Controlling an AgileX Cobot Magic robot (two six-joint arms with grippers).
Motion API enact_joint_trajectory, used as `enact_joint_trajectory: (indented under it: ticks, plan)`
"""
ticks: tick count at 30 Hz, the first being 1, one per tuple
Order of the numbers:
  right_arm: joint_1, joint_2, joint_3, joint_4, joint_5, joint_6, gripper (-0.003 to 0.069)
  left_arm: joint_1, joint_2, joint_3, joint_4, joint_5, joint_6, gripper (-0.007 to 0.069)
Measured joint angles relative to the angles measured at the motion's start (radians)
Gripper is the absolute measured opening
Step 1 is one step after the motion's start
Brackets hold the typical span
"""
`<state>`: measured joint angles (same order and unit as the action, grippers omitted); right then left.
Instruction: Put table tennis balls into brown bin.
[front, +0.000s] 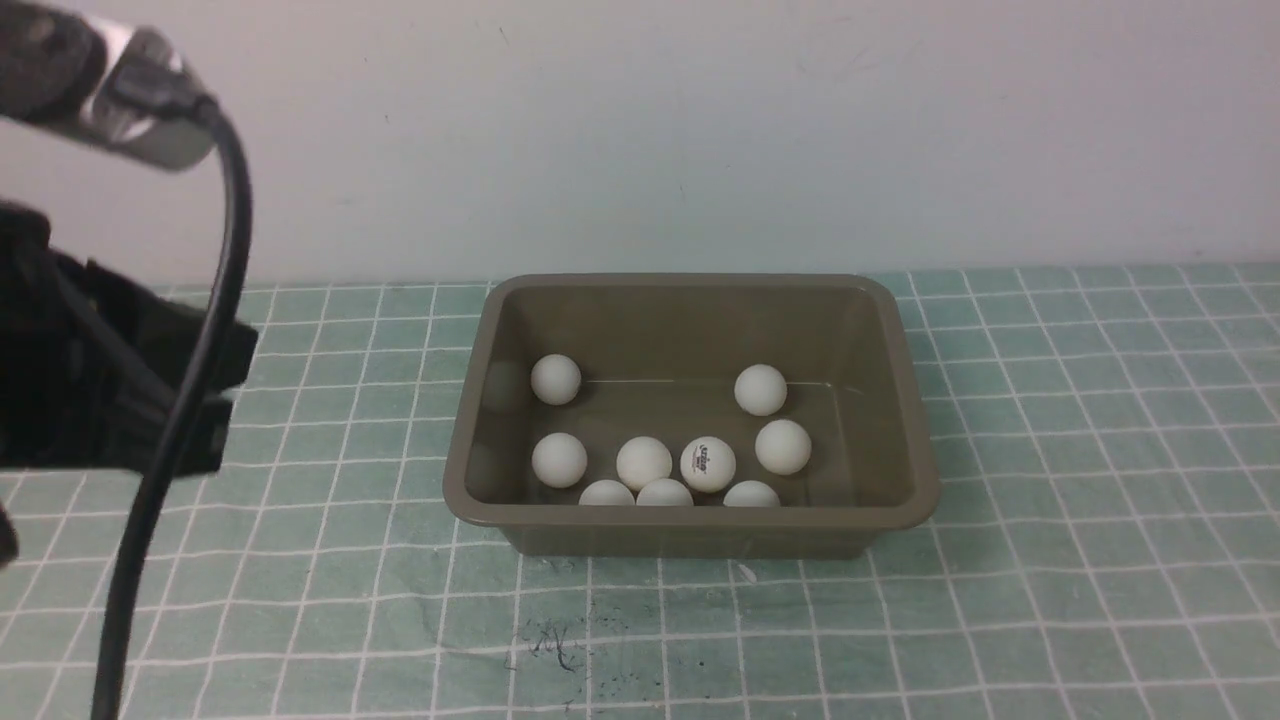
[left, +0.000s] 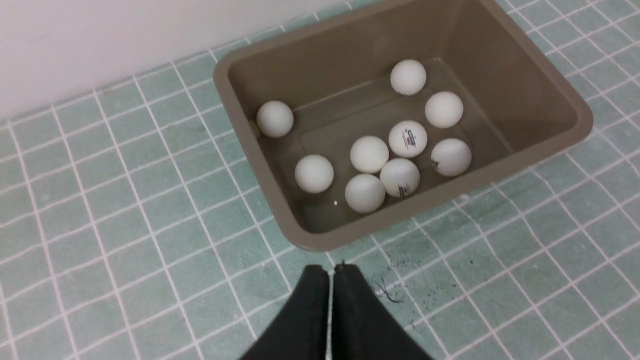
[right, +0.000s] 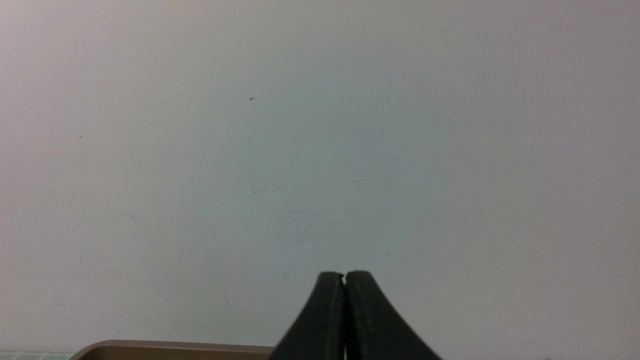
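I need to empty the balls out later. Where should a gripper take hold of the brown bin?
Probably the brown bin by its rolled rim on the near long wall, coming from above, one finger inside, one outside; the sloping glossy walls offer little other purchase.

nine white table tennis balls (front: 643, 462) lie inside the upright olive-brown brown bin (front: 690, 522).
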<state>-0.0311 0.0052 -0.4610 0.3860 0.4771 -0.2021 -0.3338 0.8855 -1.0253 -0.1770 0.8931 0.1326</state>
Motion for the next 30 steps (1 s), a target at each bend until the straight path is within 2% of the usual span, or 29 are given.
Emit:
enact_joint_trajectory:
  ticks: [11, 18, 21, 24, 25, 28, 30]
  plan:
    - [0.0, 0.0, 0.0, 0.004, 0.0, 0.0, -0.0015, 0.0, -0.097, 0.085, -0.018, 0.074, 0.003, -0.0005]
    - [0.0, 0.0, 0.0, 0.004, 0.0, 0.0, -0.0015, 0.007, -0.164, 0.091, 0.078, 0.054, 0.008, -0.0005]
    - [0.0, 0.0, 0.0, 0.004, 0.0, 0.0, -0.0015, 0.012, -0.219, 0.135, 0.118, -0.027, -0.003, -0.0005]
    - [0.0, 0.0, 0.0, 0.004, 0.0, 0.0, -0.0015, 0.065, -0.331, 0.294, 0.144, -0.194, -0.008, -0.0005]
    - [0.0, 0.0, 0.0, 0.004, 0.0, 0.0, -0.0015, 0.071, -0.339, 0.294, 0.146, -0.206, -0.008, -0.0005]
    - [0.0, 0.0, 0.0, 0.004, 0.0, 0.0, -0.0015, 0.182, -0.498, 0.554, 0.155, -0.422, -0.008, -0.0005]
    - [0.0, 0.0, 0.0, 0.004, 0.0, 0.0, -0.0015, 0.238, -0.575, 0.662, 0.157, -0.507, -0.008, -0.0005]
